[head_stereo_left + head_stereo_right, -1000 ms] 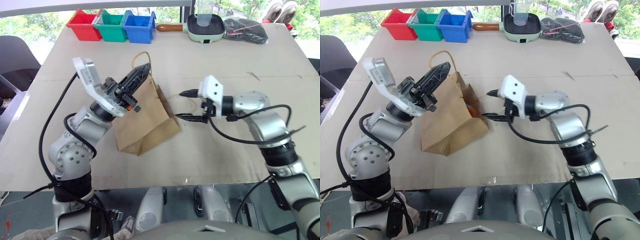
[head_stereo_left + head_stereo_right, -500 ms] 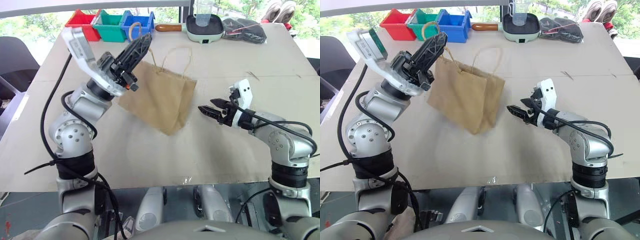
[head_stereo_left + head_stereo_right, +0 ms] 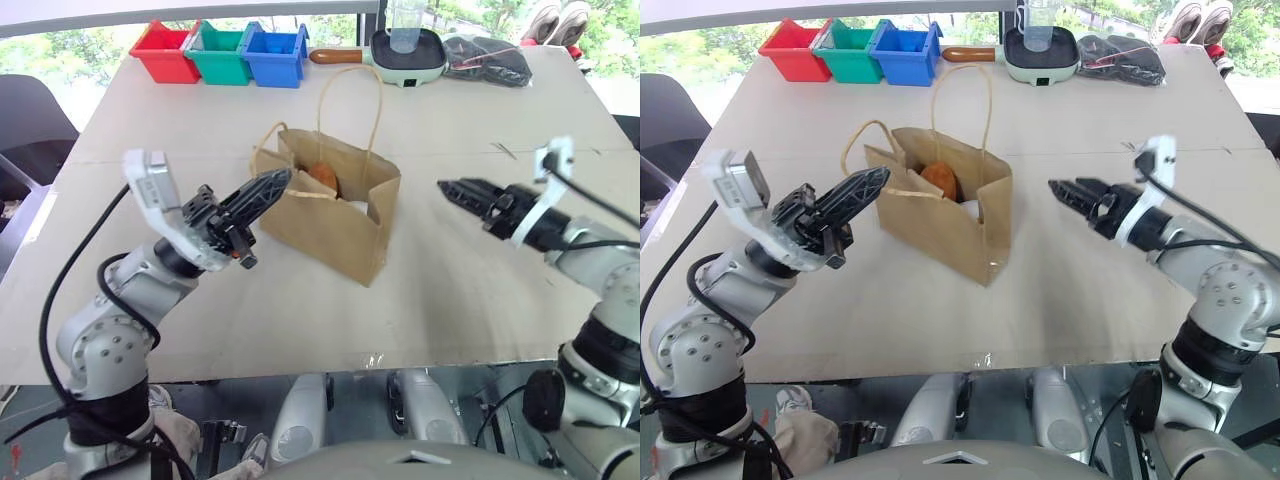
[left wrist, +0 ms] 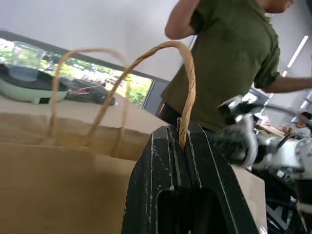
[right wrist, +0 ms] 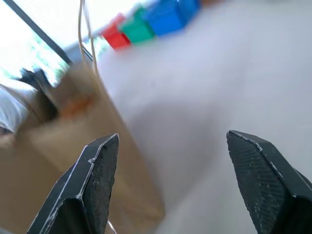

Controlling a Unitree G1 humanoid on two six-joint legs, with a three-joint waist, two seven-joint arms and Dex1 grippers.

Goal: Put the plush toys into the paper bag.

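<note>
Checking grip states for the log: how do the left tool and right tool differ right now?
The left tool is shut, pinching a cord handle of the paper bag; the right tool is open and holds nothing. The left tool sits against the bag's end; the right tool hangs apart from the bag, beyond its other end. Both have black fingers and point toward the bag.

You are looking down on a pale beige desk (image 3: 300, 330) lit by daylight from the windows (image 3: 60, 45) past its far edge, green trees outside. A dark chair (image 3: 30, 120) stands at the desk's left side. Behind the desk's right side, a person in an olive green shirt (image 4: 229, 53) stands before a plain light wall (image 4: 97, 24).
</note>
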